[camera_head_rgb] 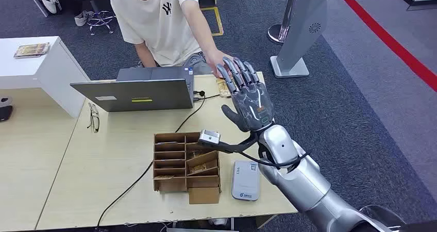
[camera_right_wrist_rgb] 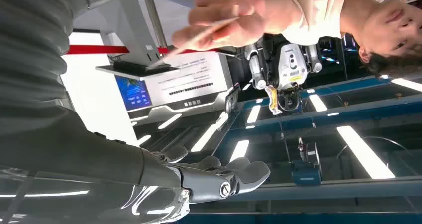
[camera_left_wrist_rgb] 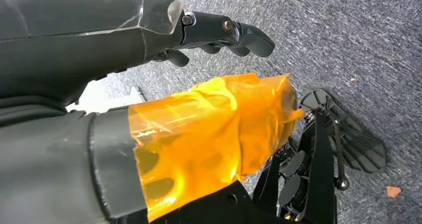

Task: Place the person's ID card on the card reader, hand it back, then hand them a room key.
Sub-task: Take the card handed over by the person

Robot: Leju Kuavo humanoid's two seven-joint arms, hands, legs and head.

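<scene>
The right robot hand is raised palm-forward, fingers spread, holding nothing; the person's hand pinches the ID card just above it. Keep the palm steady, closing only once the card rests between thumb and fingers.

The head view is evenly and brightly lit from overhead, with soft, faint shadows on the pale wooden bench and sharp focus throughout. In the right wrist view, long white ceiling light strips glare, and the person's near hand is blurred. In the left wrist view, the translucent orange tape wrap glows and shows slight blur.
</scene>
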